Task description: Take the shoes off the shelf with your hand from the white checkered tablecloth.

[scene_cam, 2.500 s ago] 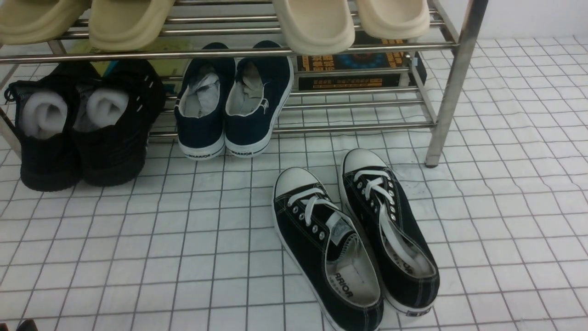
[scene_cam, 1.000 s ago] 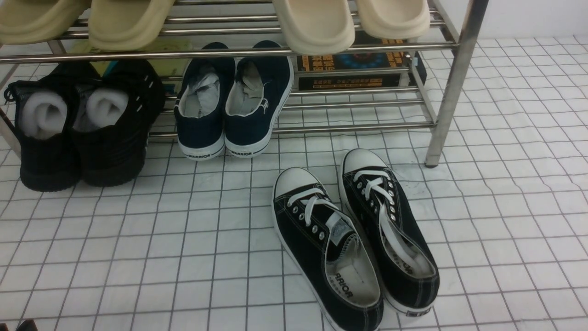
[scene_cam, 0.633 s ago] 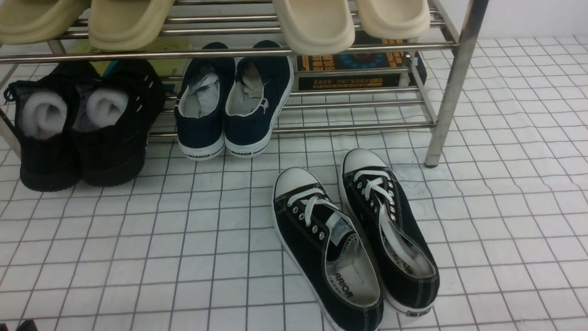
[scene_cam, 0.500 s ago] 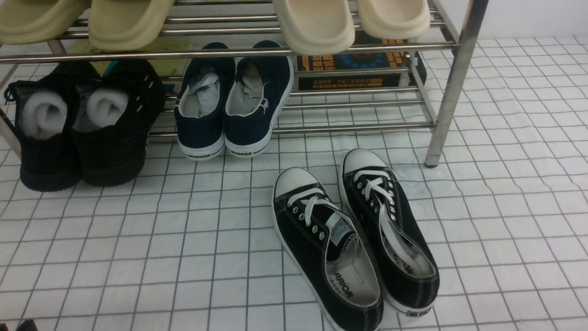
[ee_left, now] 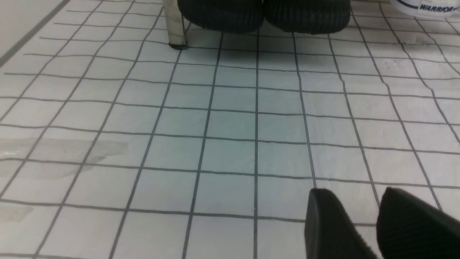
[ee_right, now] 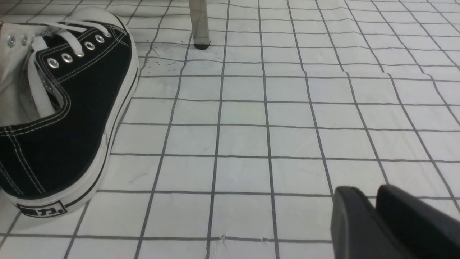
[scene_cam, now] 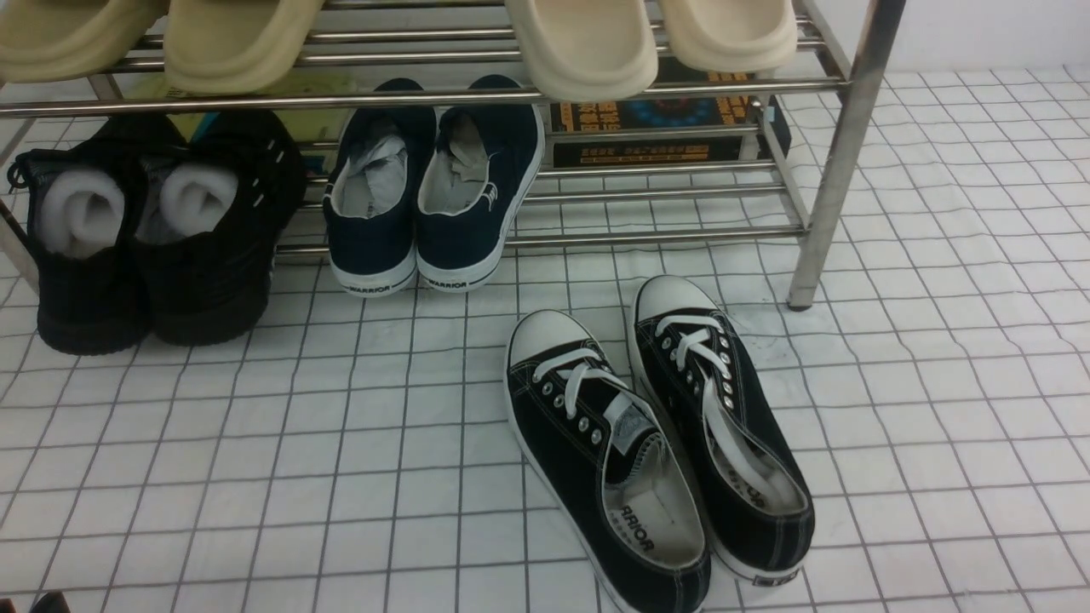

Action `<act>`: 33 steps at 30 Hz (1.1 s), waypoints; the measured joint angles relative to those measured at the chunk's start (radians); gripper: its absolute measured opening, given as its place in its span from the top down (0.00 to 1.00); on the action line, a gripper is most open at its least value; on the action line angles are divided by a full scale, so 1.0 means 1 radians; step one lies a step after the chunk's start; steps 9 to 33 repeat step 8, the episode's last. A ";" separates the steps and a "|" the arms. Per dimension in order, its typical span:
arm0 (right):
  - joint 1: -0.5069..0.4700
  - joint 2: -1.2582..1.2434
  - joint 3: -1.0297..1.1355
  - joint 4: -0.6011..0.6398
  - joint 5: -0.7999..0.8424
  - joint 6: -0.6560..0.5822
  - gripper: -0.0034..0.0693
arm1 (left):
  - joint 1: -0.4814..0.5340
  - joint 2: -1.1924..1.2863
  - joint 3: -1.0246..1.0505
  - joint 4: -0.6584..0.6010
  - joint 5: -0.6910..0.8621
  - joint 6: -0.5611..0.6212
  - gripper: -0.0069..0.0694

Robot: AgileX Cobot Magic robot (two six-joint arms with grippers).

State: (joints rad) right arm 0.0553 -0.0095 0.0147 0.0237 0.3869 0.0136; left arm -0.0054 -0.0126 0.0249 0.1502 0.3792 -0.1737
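Note:
The shoes, a pair of black canvas sneakers with white laces and toe caps, lie side by side on the white checkered tablecloth (scene_cam: 255, 443) in front of the shelf (scene_cam: 839, 153): one (scene_cam: 596, 460) on the left, one (scene_cam: 724, 426) on the right. The right one also shows in the right wrist view (ee_right: 64, 118). My right gripper (ee_right: 363, 196) is slightly open and empty, low over the cloth beside that shoe's heel. My left gripper (ee_left: 355, 201) is empty with a narrow gap between its fingers, over bare cloth (ee_left: 230, 126). Only my left gripper's fingertips show in the front view.
On the rack's low bars stand an all-black chunky pair (scene_cam: 153, 238) and a navy WARRIOR pair (scene_cam: 434, 187). Beige slippers (scene_cam: 579, 42) sit on the upper bars. A dark box (scene_cam: 664, 128) lies behind. Rack legs (ee_left: 175, 25) (ee_right: 200, 25) stand ahead of each wrist.

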 joint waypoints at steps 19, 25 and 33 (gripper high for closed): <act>0.000 0.000 0.000 0.000 0.000 0.001 0.78 | 0.000 0.000 0.000 0.000 0.000 0.000 0.59; 0.000 0.000 0.000 0.000 0.000 0.001 0.78 | 0.000 0.000 0.000 0.000 0.000 0.000 0.59; 0.000 0.000 0.000 0.000 0.000 0.001 0.78 | 0.000 0.000 0.000 0.000 0.000 0.000 0.59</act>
